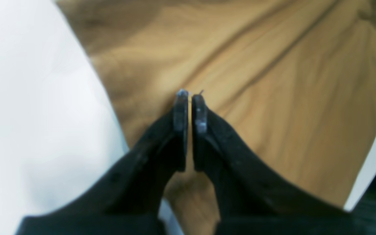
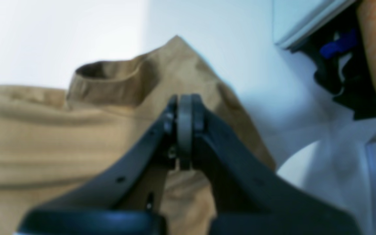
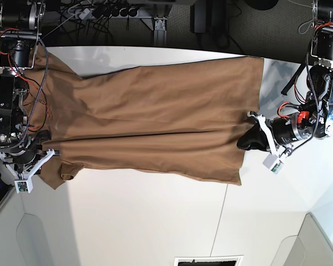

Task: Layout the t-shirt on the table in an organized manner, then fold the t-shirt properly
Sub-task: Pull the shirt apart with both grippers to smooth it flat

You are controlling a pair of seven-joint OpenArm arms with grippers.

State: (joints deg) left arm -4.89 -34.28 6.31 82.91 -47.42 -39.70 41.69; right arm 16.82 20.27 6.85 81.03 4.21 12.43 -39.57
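The tan t-shirt (image 3: 155,122) lies spread flat across the white table (image 3: 155,221), its hem toward the right and its sleeves toward the left. My left gripper (image 3: 245,141) hangs above the hem. In the left wrist view its fingertips (image 1: 190,104) stand a thin slit apart over the t-shirt (image 1: 273,81), and I cannot tell whether cloth is pinched. My right gripper (image 3: 44,145) sits at the shirt's left end. In the right wrist view it (image 2: 184,107) is shut above the t-shirt (image 2: 44,137), just below a hemmed opening (image 2: 109,78).
Cables and a power strip (image 3: 100,11) run behind the table's far edge. A thin dark seam (image 3: 222,221) crosses the table in front of the shirt. Black and blue gear (image 2: 344,65) sits beyond the table edge in the right wrist view.
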